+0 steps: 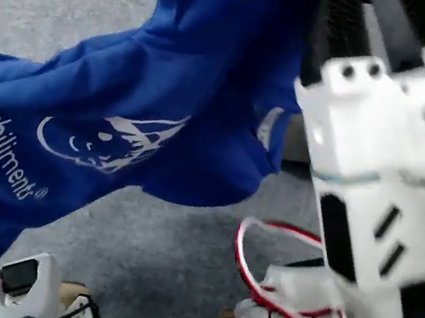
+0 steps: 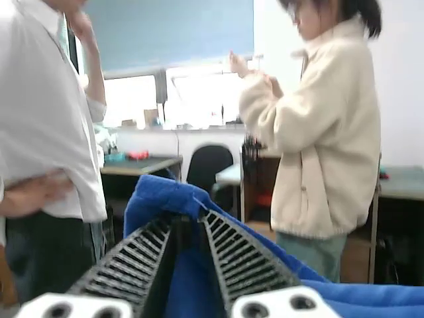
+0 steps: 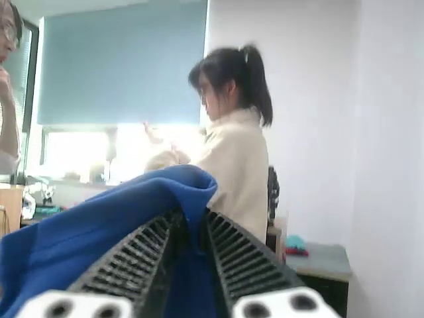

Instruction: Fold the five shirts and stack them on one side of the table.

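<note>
You have one blue shirt [image 1: 122,110] lifted off the grey table [image 1: 58,8]. In the high view it hangs in a broad, sagging sheet from the top of the frame down toward the near left corner, with its white print [image 1: 108,141] facing up. Whether the lowest corner touches the table cannot be told. Your left gripper [image 2: 190,218] is clamped narrow on a bunched fold of the blue cloth, which bulges up just past the ribbed fingers [image 2: 132,255]. Your right gripper [image 3: 193,217] is pinched the same way on another fold, with the cloth curling over its tips. A white arm [image 1: 373,179] looms close to the camera at the right of the high view, and which side it belongs to cannot be told. Judge the shirt as light, soft and limp. It will not hold any shape, it will drape and swing from wherever it is held, and thin fabric can slide out of a shallow pinch. The best holds are likely along a seam or hem, at the shoulders or the bottom corners, far enough apart for the cloth to spread flat between them.
</note>
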Action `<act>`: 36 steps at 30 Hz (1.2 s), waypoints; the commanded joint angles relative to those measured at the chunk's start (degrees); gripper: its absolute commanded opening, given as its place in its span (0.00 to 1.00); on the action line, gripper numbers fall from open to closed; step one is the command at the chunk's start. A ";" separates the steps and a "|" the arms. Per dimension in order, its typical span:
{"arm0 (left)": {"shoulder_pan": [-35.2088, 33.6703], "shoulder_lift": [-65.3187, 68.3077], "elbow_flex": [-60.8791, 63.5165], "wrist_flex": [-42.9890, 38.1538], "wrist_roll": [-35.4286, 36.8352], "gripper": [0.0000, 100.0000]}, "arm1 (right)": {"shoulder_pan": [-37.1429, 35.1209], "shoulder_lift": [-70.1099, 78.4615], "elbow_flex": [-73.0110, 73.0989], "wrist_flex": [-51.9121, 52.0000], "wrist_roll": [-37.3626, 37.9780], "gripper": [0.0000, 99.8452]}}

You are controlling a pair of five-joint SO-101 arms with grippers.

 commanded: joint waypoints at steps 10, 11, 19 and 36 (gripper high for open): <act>-0.22 -7.38 -0.31 -3.60 -0.35 0.03 | -0.09 -9.27 1.27 -1.14 4.66 0.01; -0.22 -7.82 -0.31 -1.85 -0.35 0.03 | 0.00 -10.07 2.86 -1.05 4.92 0.01; -0.22 -7.82 5.76 12.13 -0.44 0.03 | 0.00 -17.27 20.97 1.67 4.92 0.01; 1.27 -4.13 83.12 -53.10 0.09 0.03 | 6.07 -6.55 72.40 -31.47 9.32 0.01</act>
